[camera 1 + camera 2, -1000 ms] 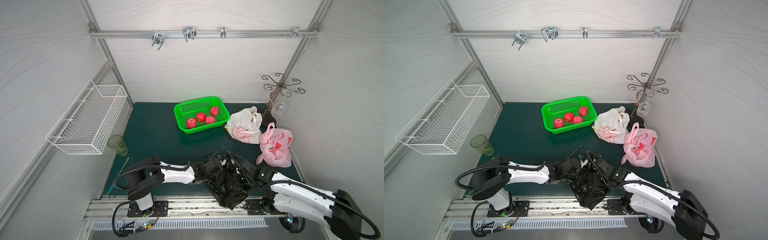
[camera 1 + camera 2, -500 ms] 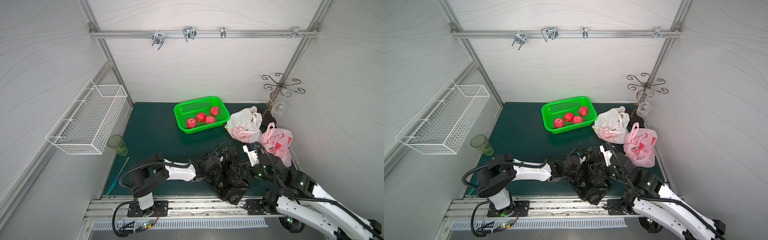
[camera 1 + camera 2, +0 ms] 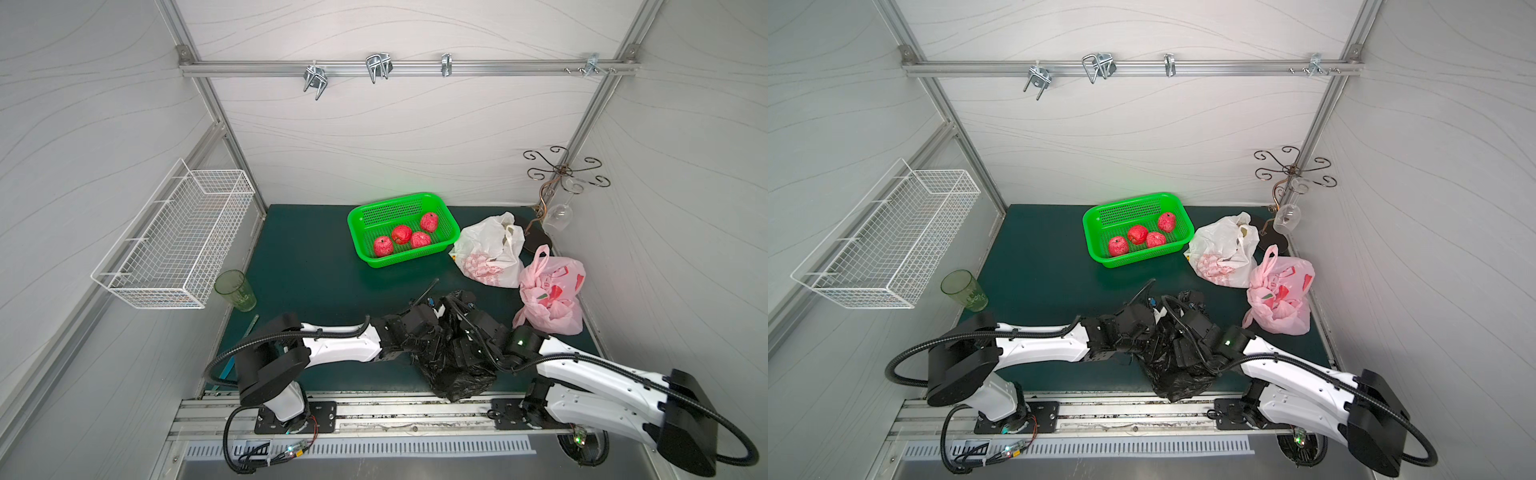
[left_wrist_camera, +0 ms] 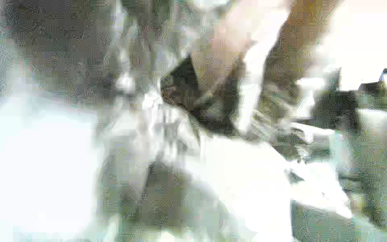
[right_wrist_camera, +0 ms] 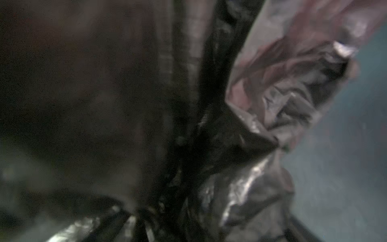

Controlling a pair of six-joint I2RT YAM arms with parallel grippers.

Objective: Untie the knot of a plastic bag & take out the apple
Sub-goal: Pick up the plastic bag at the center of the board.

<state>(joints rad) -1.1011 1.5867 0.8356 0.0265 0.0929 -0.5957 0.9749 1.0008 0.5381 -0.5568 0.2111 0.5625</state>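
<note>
The black plastic bag [image 3: 457, 376] lies crumpled at the front edge of the table [image 3: 307, 282], its lower end sagging over the rail. The left gripper [image 3: 430, 334] comes in from one side and the right gripper [image 3: 463, 345] from the other, close together across the bag's upper part. The left stands not quite half open and the right wide open, but with black fingers against black film, I cannot tell whether either has plastic pinched. The left wrist view is smeared beyond use. The right wrist view shows folds running into what I take for the knot [image 5: 144, 209]. No apple shows here; presumably it is inside.

To do this well, I'd say one side should pin the neck below the knot while the other takes a single loose tail and eases it out along the table, not upward, so the film doesn't tighten. Any drag toward the front could tip the bag off the edge.

Well behind, a green basket [image 3: 361, 249] holds four red apples [image 3: 401, 235]. A white bag [image 3: 490, 245] and a pink bag [image 3: 552, 299] sit to the right, the pink one just beside the right arm and easily brushed.
</note>
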